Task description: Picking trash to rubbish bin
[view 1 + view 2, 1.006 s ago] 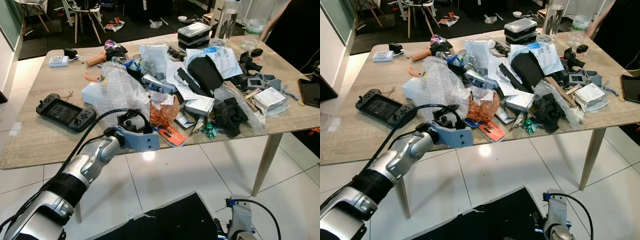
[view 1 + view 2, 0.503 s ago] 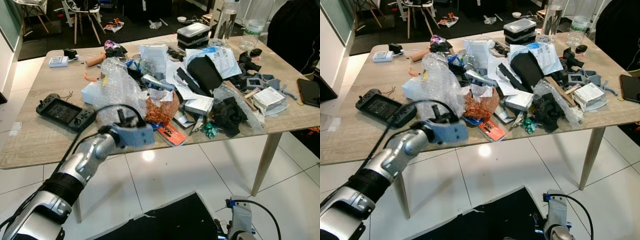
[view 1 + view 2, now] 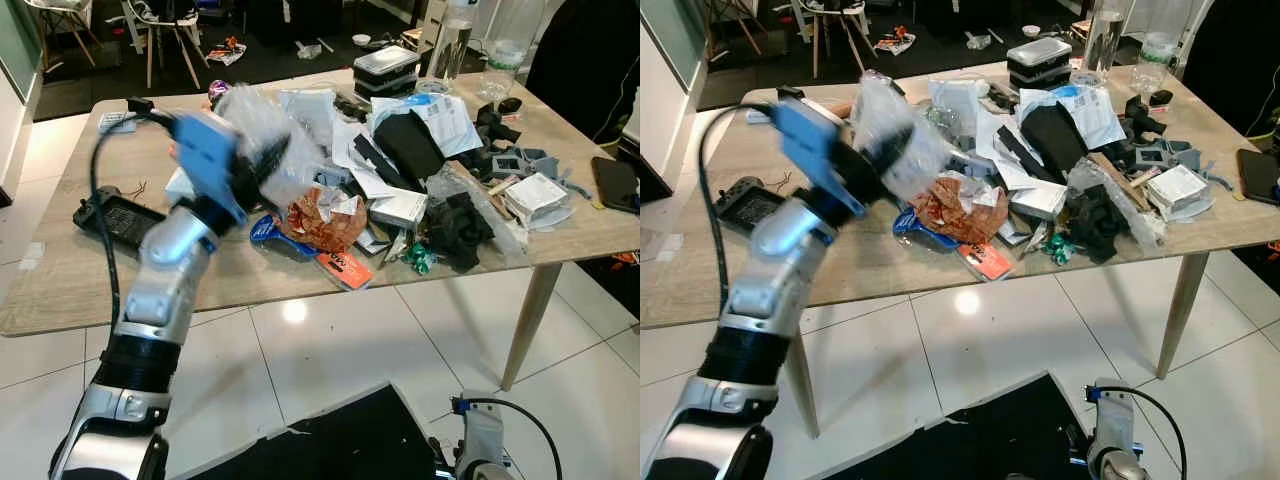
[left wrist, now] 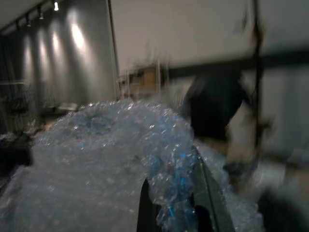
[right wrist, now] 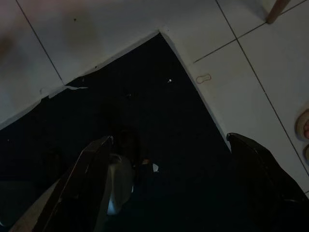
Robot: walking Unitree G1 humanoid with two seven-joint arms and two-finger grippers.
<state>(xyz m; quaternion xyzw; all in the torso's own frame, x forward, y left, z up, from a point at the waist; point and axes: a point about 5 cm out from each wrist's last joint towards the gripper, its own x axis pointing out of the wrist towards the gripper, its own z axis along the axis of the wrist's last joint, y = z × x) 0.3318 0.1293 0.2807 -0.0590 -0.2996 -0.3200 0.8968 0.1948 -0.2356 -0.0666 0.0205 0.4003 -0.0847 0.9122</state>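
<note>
A big wad of clear bubble wrap [image 3: 268, 148] hangs in the air above the left half of the wooden table [image 3: 60, 285]. My left gripper [image 3: 250, 172] is shut on it, with the arm raised and blurred by motion. In the left wrist view the bubble wrap [image 4: 91, 159] bulges over both black fingers [image 4: 144, 209]. More trash stays heaped on the table: a crumpled orange bag [image 3: 325, 220], a blue wrapper [image 3: 272, 230], papers and black scraps. My right gripper [image 5: 174, 174] hangs open low over a black mat [image 5: 159, 121] on the tiled floor.
A black game console [image 3: 108, 215] lies at the table's left side behind my arm. Boxes, a bottle and a dark tablet [image 3: 615, 183] sit toward the back and right. A person in dark clothes [image 3: 590, 50] stands at the far right corner. Chairs stand behind the table.
My left arm has swung up from the table's front edge, carrying the bubble wrap off the pile. A blue wrapper beside the orange bag is now uncovered. The right arm has not moved.
</note>
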